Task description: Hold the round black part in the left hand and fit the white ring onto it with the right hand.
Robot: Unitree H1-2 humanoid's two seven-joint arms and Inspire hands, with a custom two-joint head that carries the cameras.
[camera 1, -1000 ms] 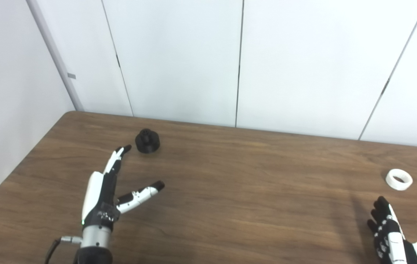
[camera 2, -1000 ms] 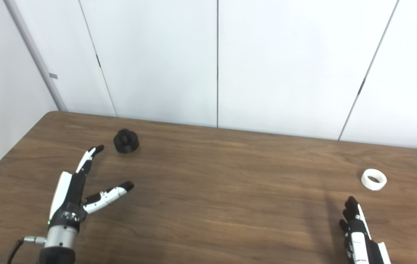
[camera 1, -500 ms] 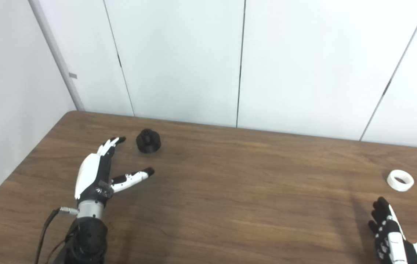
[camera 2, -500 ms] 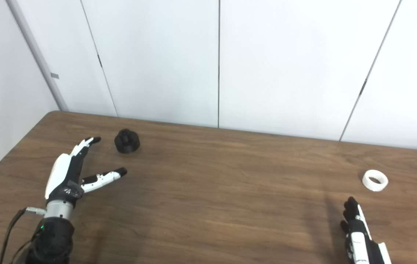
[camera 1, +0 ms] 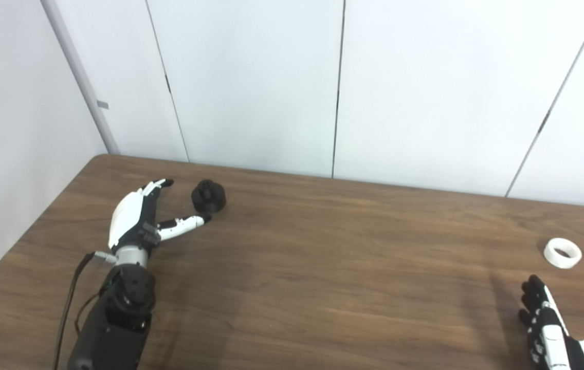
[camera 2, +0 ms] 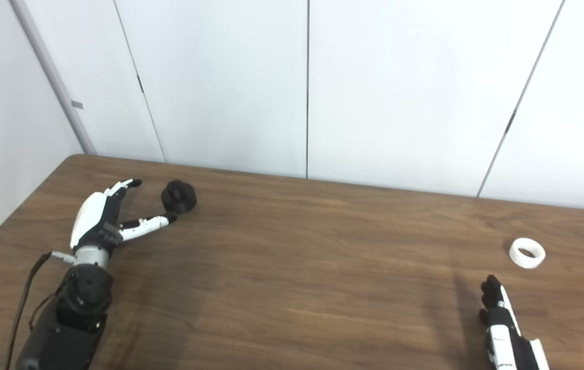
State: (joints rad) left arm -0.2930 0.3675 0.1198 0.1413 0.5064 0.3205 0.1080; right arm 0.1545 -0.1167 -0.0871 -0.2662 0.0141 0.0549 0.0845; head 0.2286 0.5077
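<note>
The round black part [camera 1: 208, 197] rests on the wooden table [camera 1: 323, 267] near its far left corner. My left hand [camera 1: 140, 218] lies open just left of the part, fingers spread past its far-left side. Its thumb tip reaches the part's near edge, and I cannot tell whether it touches. The white ring [camera 1: 562, 253] lies flat at the table's right side. My right hand [camera 1: 546, 324] shows at the bottom right, below the ring and apart from it, fingers extended and nothing in it.
White wall panels [camera 1: 251, 82] stand right behind the table's far edge. The table's rounded left corner [camera 1: 97, 159] is close behind my left hand. A black cable [camera 1: 68, 308] hangs along my left forearm.
My left arm has stretched forward toward the far left, bringing the open hand up beside the black part. The right hand and the ring have stayed in place.
</note>
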